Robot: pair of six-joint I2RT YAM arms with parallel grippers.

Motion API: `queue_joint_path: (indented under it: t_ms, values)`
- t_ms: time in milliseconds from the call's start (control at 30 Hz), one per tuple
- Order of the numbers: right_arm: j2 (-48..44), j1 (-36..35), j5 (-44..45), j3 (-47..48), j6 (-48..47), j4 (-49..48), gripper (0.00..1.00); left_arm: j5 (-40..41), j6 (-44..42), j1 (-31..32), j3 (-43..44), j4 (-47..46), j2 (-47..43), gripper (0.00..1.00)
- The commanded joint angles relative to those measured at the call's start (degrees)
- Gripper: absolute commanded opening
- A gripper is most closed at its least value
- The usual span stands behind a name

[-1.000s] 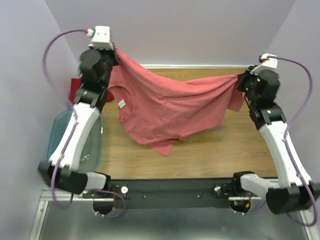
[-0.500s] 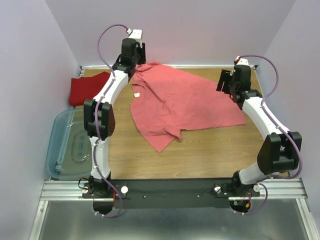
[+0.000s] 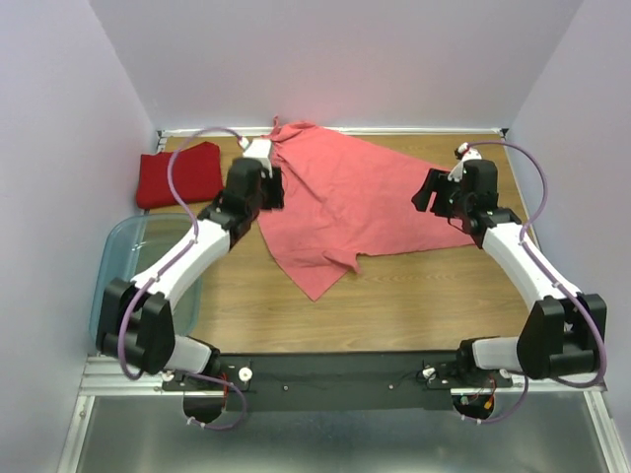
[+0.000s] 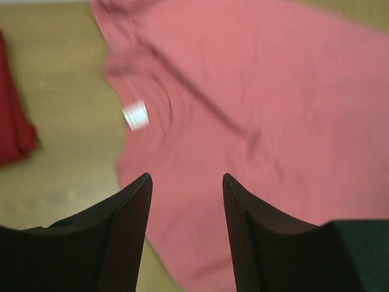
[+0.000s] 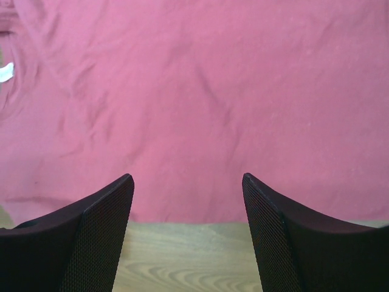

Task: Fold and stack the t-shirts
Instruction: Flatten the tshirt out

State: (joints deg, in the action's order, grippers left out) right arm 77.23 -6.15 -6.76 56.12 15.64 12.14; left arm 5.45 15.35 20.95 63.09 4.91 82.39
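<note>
The salmon-pink t-shirt (image 3: 360,197) lies spread loosely on the wooden table, its collar to the back left and a lower corner pointing toward the near edge. My left gripper (image 3: 276,189) hovers open over its collar side. In the left wrist view the left gripper (image 4: 185,179) has nothing between its fingers, with the pink cloth (image 4: 261,91) and its white label (image 4: 135,114) below. My right gripper (image 3: 427,193) stands open at the shirt's right edge. The right wrist view shows that gripper (image 5: 186,177) empty above the hem (image 5: 200,97). The deep red t-shirt (image 3: 179,173) lies folded at the back left.
A clear bluish plastic bin (image 3: 118,266) sits at the table's left side under my left arm. Bare wood (image 3: 414,296) stretches between the pink shirt and the arm bases. Purple walls close in the table at the back and sides.
Both grippers have opened and let go of the pink shirt, which has dropped from hanging between them onto the table. Both arms have drawn back a little toward the near side.
</note>
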Motion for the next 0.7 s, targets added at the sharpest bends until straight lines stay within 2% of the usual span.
queue_joint_path:
  t_ms: [0, 133, 267, 367, 500, 667]
  values:
    - [-5.3, 0.2, -4.2, -4.4, 3.1, 0.1, 0.79, 2.5, 5.5, 5.8, -10.5, 6.5, -7.0, 0.57]
    - [-8.5, 0.3, -5.8, -8.4, 4.7, 0.3, 0.79, 1.9, 11.1, 13.8, -18.5, 9.2, -11.5, 0.56]
    - [-11.6, 0.3, -5.4, -11.4, 4.8, 0.5, 0.79, 2.9, 16.5, 20.3, -20.9, 9.6, -12.4, 0.56]
    - [-13.0, 0.2, -5.4, -12.5, 4.8, 1.0, 0.79, 4.6, 17.5, 24.5, -20.0, 10.4, -9.1, 0.56]
    - [-14.3, 0.2, -5.4, -13.0, 4.8, 1.0, 0.79, 4.7, 17.4, 26.7, -18.1, 11.4, -2.6, 0.55]
    - [-14.8, 0.2, -5.4, -13.3, 4.8, 1.1, 0.79, 4.5, 16.6, 28.0, -16.1, 12.4, 1.3, 0.54]
